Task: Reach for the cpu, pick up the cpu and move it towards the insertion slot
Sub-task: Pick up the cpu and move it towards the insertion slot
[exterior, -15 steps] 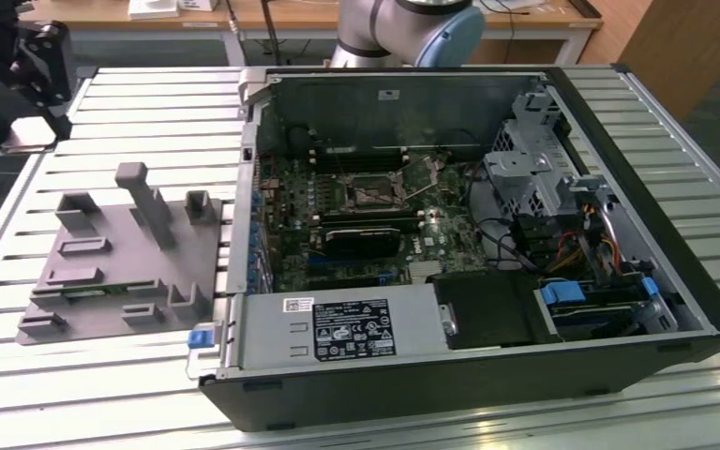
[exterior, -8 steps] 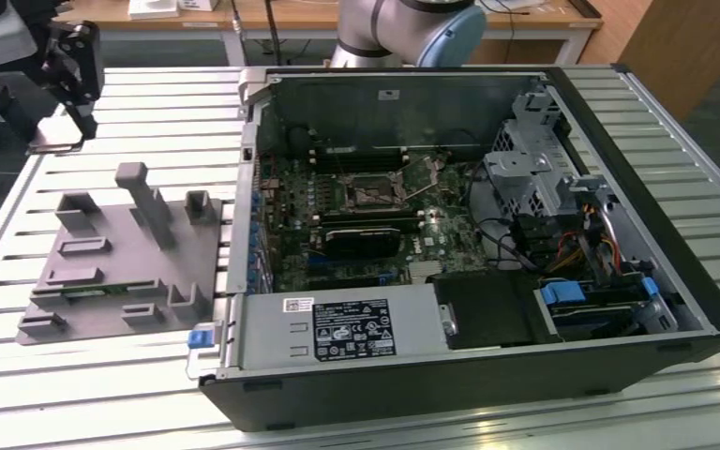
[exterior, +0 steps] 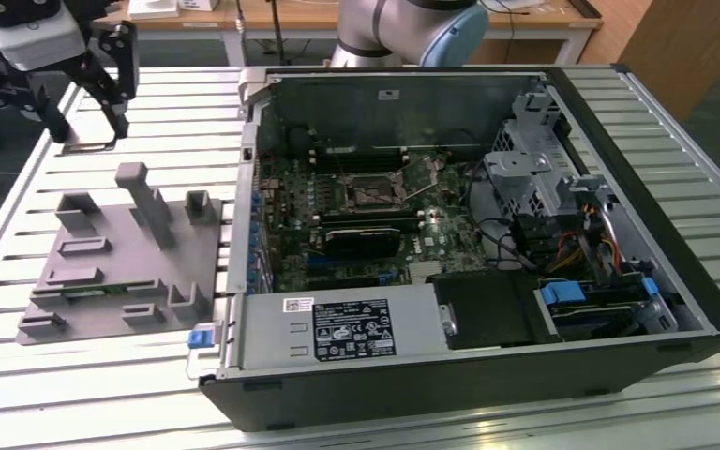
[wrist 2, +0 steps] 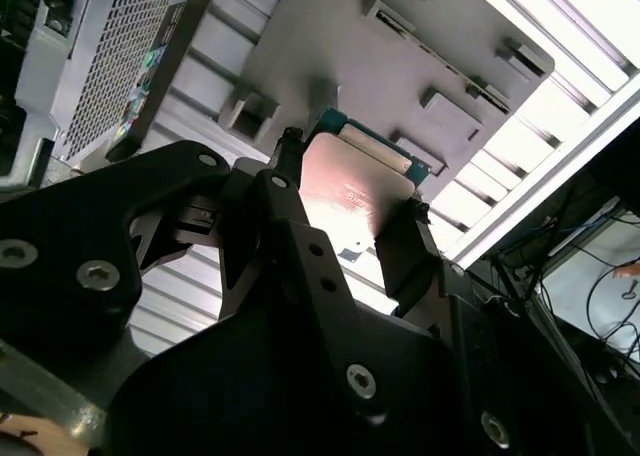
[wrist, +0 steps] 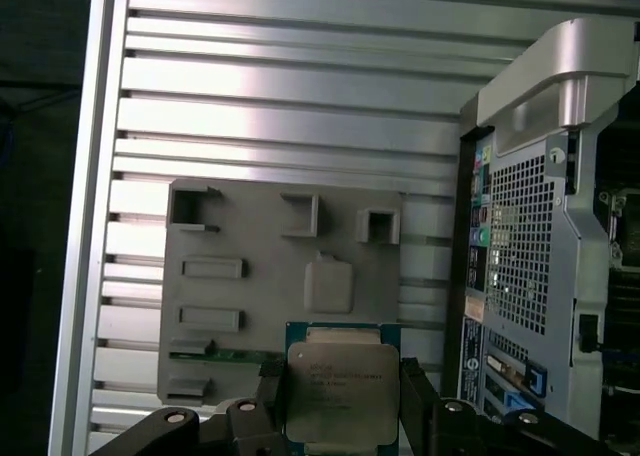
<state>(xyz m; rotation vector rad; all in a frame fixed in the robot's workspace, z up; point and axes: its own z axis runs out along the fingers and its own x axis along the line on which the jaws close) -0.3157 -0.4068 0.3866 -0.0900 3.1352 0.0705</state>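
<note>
The tool [exterior: 87, 133] is closed on the cpu [wrist: 338, 391]. In the first wrist view its two dark fingers [wrist: 416, 401] press against opposite edges of the chip, which sits flat between them with its silvery top facing the camera. The second wrist view shows the same grip from the other side, with the chip's pale face and teal edge caught between the finger ends. The grey fixture plate [exterior: 91, 281] lies on the slatted counter [exterior: 85, 398] with its blocks and pockets. In the first wrist view the chip appears raised above the plate's edge and not seated in any pocket, so reaching and picking up look complete. The carry is the unfinished part. In the exterior view the tool hangs over the counter at the far corner on the exterior view's left, beyond the fixture plate and outside the open computer case [exterior: 486, 380]. The insertion slot [exterior: 367, 191], a small socket with a dark centre and a shiny frame, sits on the board inside the case, well apart from the tool. The case's side wall stands between the two. Whether the socket's frame is open to receive the chip cannot be judged here.
</note>
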